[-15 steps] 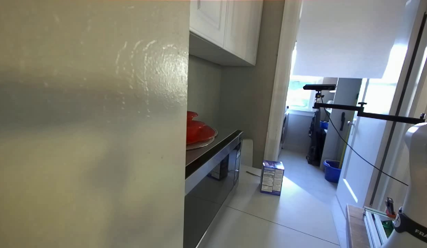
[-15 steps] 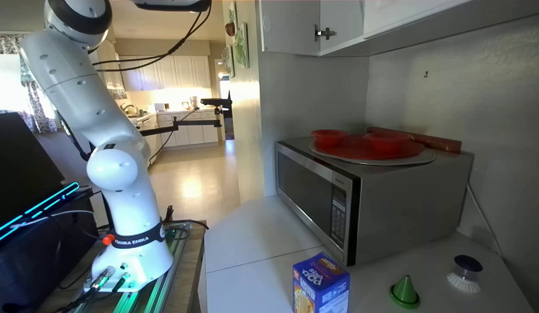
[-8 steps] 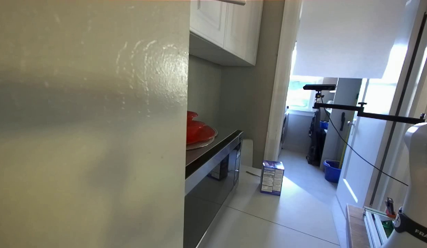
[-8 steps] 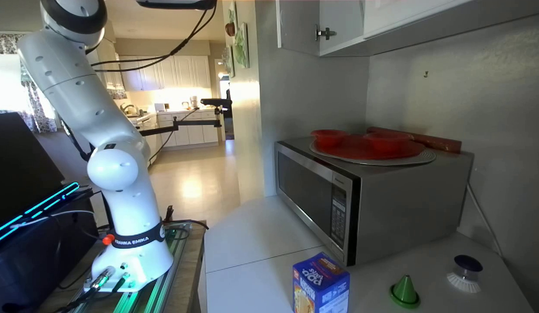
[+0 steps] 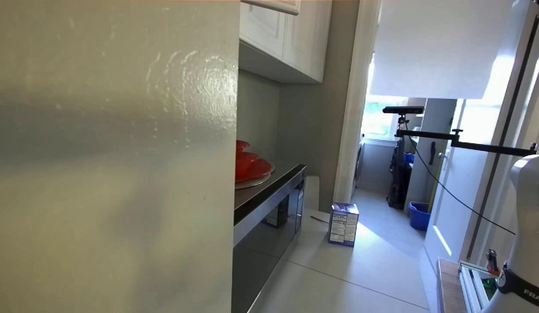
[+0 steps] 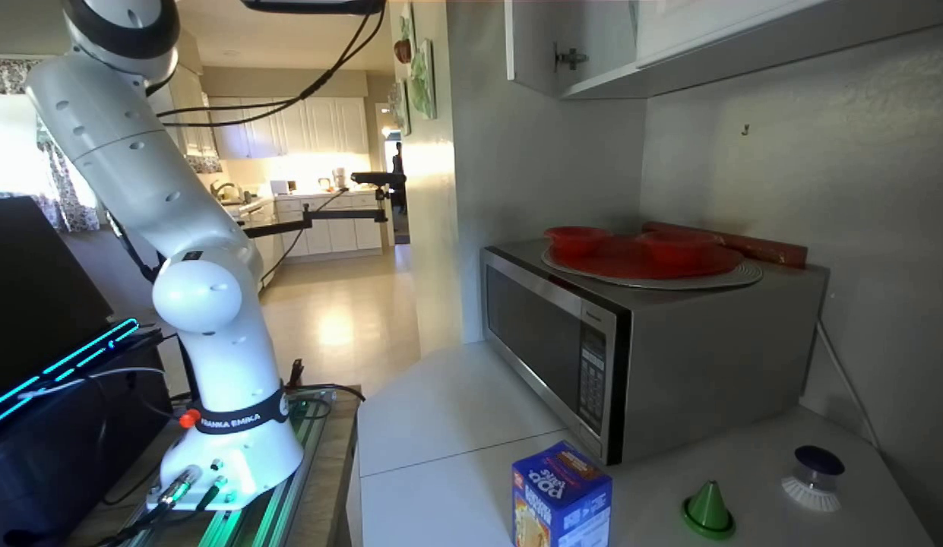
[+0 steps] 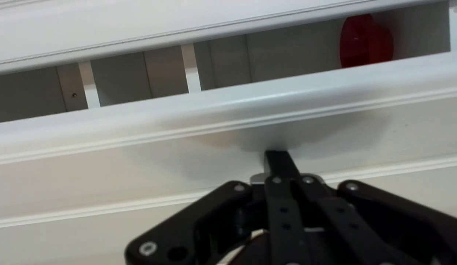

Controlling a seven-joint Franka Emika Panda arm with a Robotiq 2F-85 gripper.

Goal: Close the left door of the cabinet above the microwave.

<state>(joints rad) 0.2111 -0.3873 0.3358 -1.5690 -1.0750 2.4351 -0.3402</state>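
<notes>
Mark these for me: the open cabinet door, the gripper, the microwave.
Open cabinet door (image 6: 533, 45): in an exterior view, on its inner face.
Gripper (image 7: 281, 160): in the wrist view, at the closed fingertips.
Microwave (image 6: 662, 349): in an exterior view, on the grey side panel, toward its front.

Franka Emika Panda arm (image 6: 129, 152), glossy white, its rounded segments dotted with small grey recesses. In an exterior view: a broad black ring (image 6: 124, 34) at ten o'clock; black cables (image 6: 317, 81) at eleven o'clock; a domed cap (image 6: 200, 297) at nine o'clock; and, at eight o'clock, a black band (image 6: 242, 415) lettered FRANKA EMIKA in white, encircling the base (image 6: 251, 471). A silver-collared plug (image 6: 183, 480) sits at the base's own eight o'clock. In the wrist view, the Robotiq gripper (image 7: 278, 154) shows angular black linkages (image 7: 193, 220) at four and seven o'clock, silver screw heads (image 7: 148, 248), and narrow black fingers (image 7: 283, 166) with squared ends toward twelve o'clock.
</notes>
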